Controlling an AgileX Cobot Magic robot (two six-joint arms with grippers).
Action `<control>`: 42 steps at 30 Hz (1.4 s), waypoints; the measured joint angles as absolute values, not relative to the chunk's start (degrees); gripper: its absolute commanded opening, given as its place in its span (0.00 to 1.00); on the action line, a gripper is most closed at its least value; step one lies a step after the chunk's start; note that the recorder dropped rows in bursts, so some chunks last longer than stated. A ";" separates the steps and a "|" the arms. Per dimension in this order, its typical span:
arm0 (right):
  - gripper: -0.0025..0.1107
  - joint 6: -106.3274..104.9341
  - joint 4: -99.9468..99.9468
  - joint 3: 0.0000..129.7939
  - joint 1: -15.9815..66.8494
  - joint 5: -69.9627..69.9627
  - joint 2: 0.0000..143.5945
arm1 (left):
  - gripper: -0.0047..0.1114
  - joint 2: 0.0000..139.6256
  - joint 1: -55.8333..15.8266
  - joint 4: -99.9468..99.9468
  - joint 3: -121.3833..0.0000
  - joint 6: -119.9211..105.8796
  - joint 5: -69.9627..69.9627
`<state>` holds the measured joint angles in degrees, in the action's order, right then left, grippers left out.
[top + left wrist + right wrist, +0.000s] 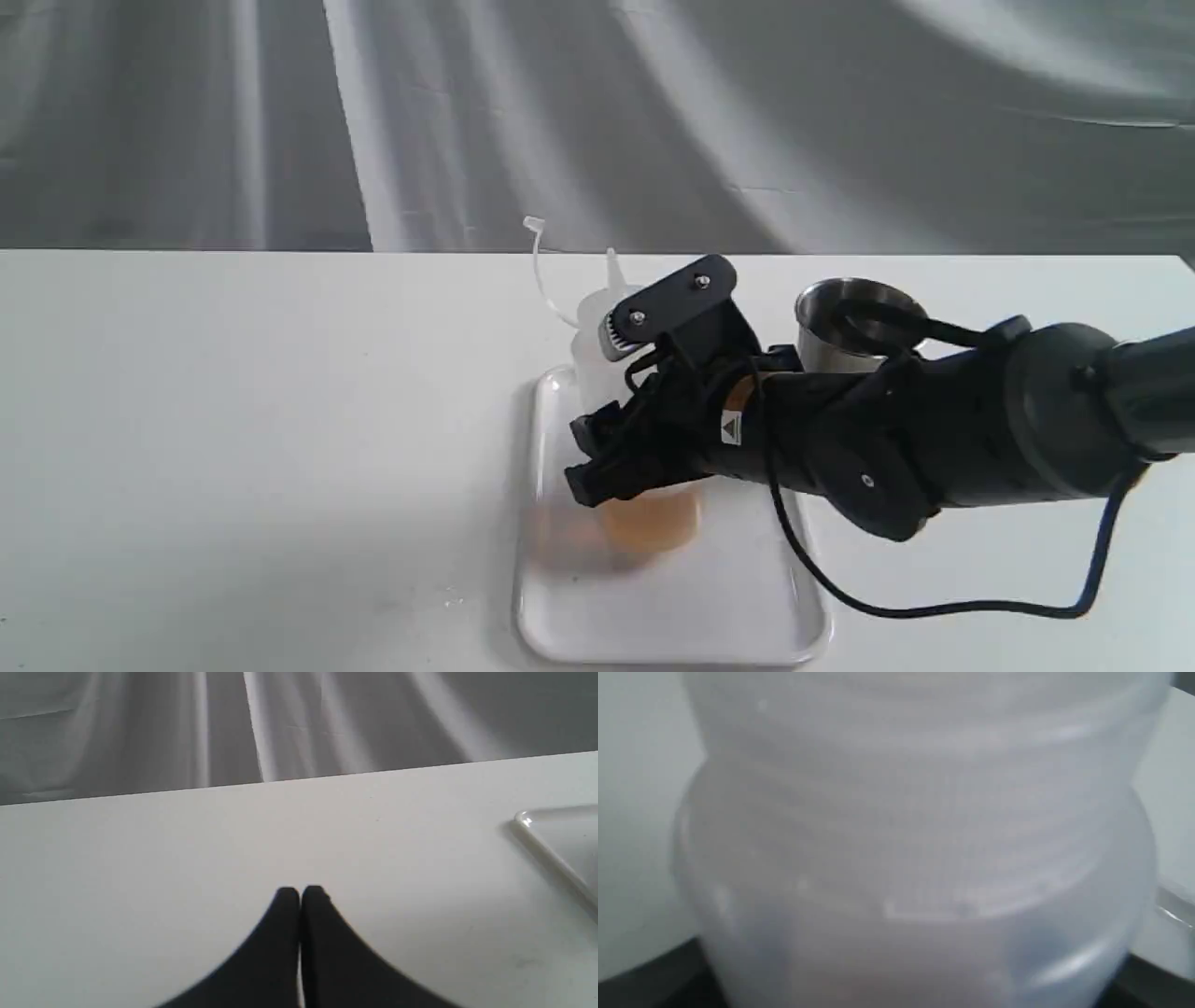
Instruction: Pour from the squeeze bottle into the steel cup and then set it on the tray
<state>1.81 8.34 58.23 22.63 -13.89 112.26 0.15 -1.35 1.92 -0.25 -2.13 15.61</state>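
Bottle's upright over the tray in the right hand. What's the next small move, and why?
Probably ease the bottle down and open the right hand. The bottle stands upright with its base low over the tray, away from the cup. Its base looks blurred, so contact is unclear.

Soft, even light; squeeze bottle (915, 858) blurred up close

Your squeeze bottle (590, 345) milky white over amber liquid (653, 523), steel cup (826, 350) silver-grey, tray (672, 607) glossy white, worktop (233, 420) plain white, left hand (299, 896) and right hand (583, 462) black
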 measured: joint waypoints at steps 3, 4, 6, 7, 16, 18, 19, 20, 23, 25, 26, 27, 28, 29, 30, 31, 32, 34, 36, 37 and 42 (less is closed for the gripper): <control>0.11 1.81 8.34 58.23 22.63 -13.89 112.26 | 0.04 0.15 -1.35 1.92 -0.26 -2.13 15.61; 0.11 1.81 8.34 58.23 22.63 -13.89 112.26 | 0.04 0.15 -1.35 1.92 -0.26 -2.13 15.61; 0.11 1.81 8.34 58.23 22.63 -13.89 112.26 | 0.04 0.15 -1.35 1.92 -0.26 -2.13 15.61; 0.11 1.81 8.34 58.23 22.63 -13.89 112.26 | 0.04 0.15 -1.35 1.92 -0.26 -2.13 15.61; 0.11 1.81 8.34 58.23 22.63 -13.89 112.26 | 0.04 0.15 -1.35 1.92 -0.26 -2.13 15.61; 0.11 1.81 8.34 58.23 22.63 -13.89 112.26 | 0.04 0.15 -1.35 1.92 -0.26 -2.13 15.61; 0.11 1.81 8.34 58.23 22.63 -13.89 112.26 | 0.04 0.15 -1.35 1.92 -0.26 -2.13 15.61; 0.12 1.81 8.34 58.23 22.63 -13.89 112.26 | 0.04 0.15 -1.35 1.92 -0.26 -2.13 15.61; 0.21 1.81 8.34 58.23 22.63 -13.89 112.26 | 0.04 0.15 -1.35 1.92 -0.26 -2.13 15.61; 0.31 1.81 8.34 58.23 22.63 -13.89 112.26 | 0.04 0.15 -1.35 1.92 -0.26 -2.13 15.61; 0.36 1.81 8.34 58.23 22.63 -13.89 112.26 | 0.04 0.15 -1.35 1.92 -0.26 -2.13 15.61; 0.42 1.68 8.34 58.23 22.63 -13.89 112.26 | 0.04 0.15 -1.35 1.92 -0.26 -2.13 15.61; 0.49 1.68 8.34 58.23 22.63 -13.89 112.26 | 0.04 0.15 -1.35 1.92 -0.26 -2.13 15.61; 0.57 1.68 8.34 58.23 22.63 -13.89 112.26 | 0.04 0.15 -1.35 1.92 -0.26 -2.13 15.61; 0.63 1.68 8.34 58.23 22.63 -13.89 112.26 | 0.04 0.15 -1.35 1.92 -0.26 -2.13 15.61; 0.67 1.68 8.34 58.23 22.63 -13.77 112.26 | 0.04 0.15 -1.35 1.92 -0.26 -2.13 15.61; 0.73 1.68 8.34 58.23 22.63 -13.65 112.26 | 0.04 0.15 -1.35 1.92 -0.26 -2.13 15.61; 0.78 1.58 8.34 58.23 22.63 -13.54 112.26 | 0.04 0.15 -1.35 1.92 -0.26 -2.13 15.61; 0.81 1.58 8.34 58.23 22.63 -12.97 112.26 | 0.04 0.15 -1.35 1.92 -0.26 -2.13 15.61; 0.81 1.58 8.34 58.23 22.63 -12.60 112.26 | 0.04 0.15 -1.35 1.92 -0.26 -2.13 15.61; 0.83 1.46 8.34 58.23 22.63 -11.90 112.26 | 0.04 0.15 -1.35 1.92 -0.26 -2.13 15.61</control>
